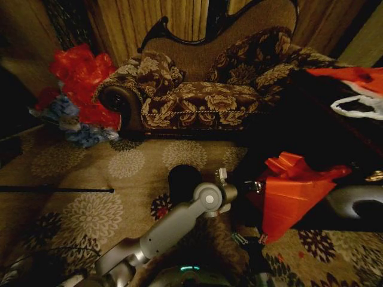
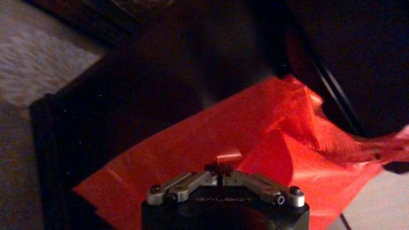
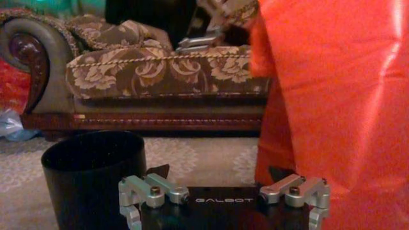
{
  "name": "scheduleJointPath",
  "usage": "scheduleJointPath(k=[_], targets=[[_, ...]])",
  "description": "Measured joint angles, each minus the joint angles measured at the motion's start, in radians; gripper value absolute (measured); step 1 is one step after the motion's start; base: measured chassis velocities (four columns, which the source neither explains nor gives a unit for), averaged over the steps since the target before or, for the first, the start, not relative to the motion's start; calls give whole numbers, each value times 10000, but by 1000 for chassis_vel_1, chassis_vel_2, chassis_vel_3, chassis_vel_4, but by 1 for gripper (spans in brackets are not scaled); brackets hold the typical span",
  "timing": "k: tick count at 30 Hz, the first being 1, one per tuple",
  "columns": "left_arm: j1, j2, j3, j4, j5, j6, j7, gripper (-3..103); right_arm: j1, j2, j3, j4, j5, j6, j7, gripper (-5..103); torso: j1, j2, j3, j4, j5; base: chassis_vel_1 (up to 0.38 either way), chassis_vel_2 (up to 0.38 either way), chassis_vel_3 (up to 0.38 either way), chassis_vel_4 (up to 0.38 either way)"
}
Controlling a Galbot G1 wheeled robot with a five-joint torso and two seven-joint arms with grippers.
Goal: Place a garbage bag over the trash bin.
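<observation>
My left gripper is clenched on the garbage bag, held up right of the trash bin (bin unlined); my right gripper hangs spread beside it. Next I must open the bag's mouth, probably still flat.

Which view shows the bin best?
The right wrist view: the bin stands upright on the carpet, its open rim and wall plain, beside the bag. The head view shows only its dark top behind the left arm. The left wrist view gives nothing I can identify as it.
</observation>
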Motion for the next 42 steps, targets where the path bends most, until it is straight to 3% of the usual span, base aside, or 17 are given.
scheduleJointPath(k=[16,42], targets=[[918,932,-1712,-312,10,9,-84,0,22,-32,31,129,94,-56,21,100,0,0,0,2,-1,0,0,0,0],[3677,2873,-3985,-2304,-2,19,171,0,35,-91,-151,151,93,-161,-39,100,0,0,0,0,-2,0,0,0,0]])
